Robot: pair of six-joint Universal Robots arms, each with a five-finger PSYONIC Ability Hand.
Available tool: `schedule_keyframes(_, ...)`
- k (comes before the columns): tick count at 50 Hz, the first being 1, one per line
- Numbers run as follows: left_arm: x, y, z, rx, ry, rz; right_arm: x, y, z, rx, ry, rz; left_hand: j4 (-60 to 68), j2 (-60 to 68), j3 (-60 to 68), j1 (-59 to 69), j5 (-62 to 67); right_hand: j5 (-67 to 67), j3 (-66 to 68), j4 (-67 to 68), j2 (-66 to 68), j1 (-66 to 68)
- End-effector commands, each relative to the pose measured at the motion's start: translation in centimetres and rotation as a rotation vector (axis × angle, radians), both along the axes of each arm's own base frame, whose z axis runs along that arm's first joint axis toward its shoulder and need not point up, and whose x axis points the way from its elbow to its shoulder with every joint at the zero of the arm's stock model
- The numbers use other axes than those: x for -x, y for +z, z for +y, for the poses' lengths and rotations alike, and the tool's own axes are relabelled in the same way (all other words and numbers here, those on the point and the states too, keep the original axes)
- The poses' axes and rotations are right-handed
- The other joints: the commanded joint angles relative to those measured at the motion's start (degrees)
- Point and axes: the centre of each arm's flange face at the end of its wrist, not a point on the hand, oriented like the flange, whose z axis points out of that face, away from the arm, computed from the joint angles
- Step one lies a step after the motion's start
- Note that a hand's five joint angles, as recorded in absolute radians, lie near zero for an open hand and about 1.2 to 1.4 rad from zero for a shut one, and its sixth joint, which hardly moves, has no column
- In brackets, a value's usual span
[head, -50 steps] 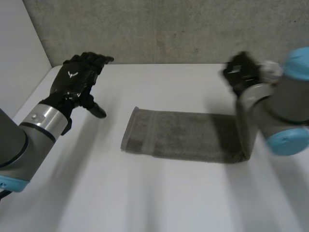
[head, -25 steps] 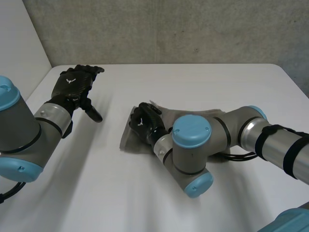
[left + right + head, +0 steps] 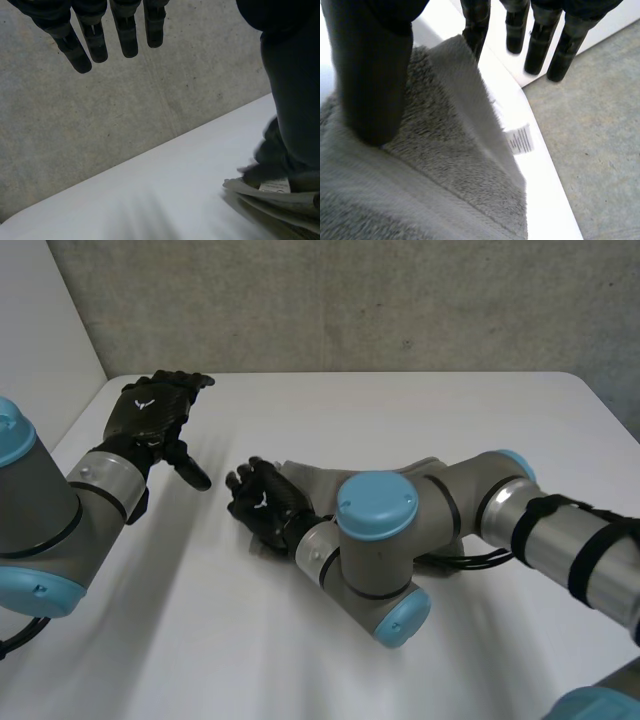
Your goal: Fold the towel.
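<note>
One grey terry towel (image 3: 435, 170), lying on the white table (image 3: 400, 410) under the crossed right arm. Soft, limp, light; judged best taken at a hemmed corner. Right hand (image 3: 262, 508): open, fingers spread, thumb over the towel. Left hand (image 3: 150, 415): slack-fingered, holding nothing, well apart. Right wrist view gives the open fingers and a white care label (image 3: 520, 140); head view, both arms' placing.

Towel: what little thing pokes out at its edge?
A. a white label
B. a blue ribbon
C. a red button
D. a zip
A: in the right wrist view a small white label with dark print sticks out from the edge of the grey towel.
</note>
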Motion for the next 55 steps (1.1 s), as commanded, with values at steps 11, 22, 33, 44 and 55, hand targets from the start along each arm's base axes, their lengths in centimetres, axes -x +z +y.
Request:
schedule_keyframes(11, 0.1, -0.3, 0.2, -0.007, -0.004, -0.004, 11.9, 5.6, -3.6, -0.104, -0.365, 0.029, -5.11, -4.78, -3.51, -5.15, -12.31, -4.26, -5.29, -5.28, -4.96, -36.91)
schedule_keyframes(22, 0.7, -0.5, 0.8, -0.015, -0.026, -0.006, 18.3, 2.6, -4.0, -0.212, -0.524, 0.061, -5.11, -4.78, -3.51, -5.15, -12.31, -4.26, -5.29, -5.28, -4.96, -36.91)
schedule_keyframes(33, 1.5, -0.8, 1.4, -0.022, -0.050, -0.009, 20.3, 1.4, -5.1, -0.275, -0.546, 0.053, -5.11, -4.78, -3.51, -5.15, -12.31, 3.39, 2.37, 2.37, 2.69, -29.26)
schedule_keyframes(44, 1.5, -1.5, 1.8, -0.040, -0.058, -0.020, 20.3, 1.3, -5.4, -0.349, -0.573, -0.044, -5.11, -4.78, -3.51, -5.15, -12.31, 25.60, 24.58, 24.58, 24.90, -7.05)
schedule_keyframes(55, 1.5, -1.7, 1.9, -0.047, -0.058, -0.022, 20.4, 1.3, -5.0, -0.377, -0.574, -0.085, -5.11, -4.78, -3.51, -5.15, -12.31, 15.50, 14.48, 14.48, 14.80, -17.15)
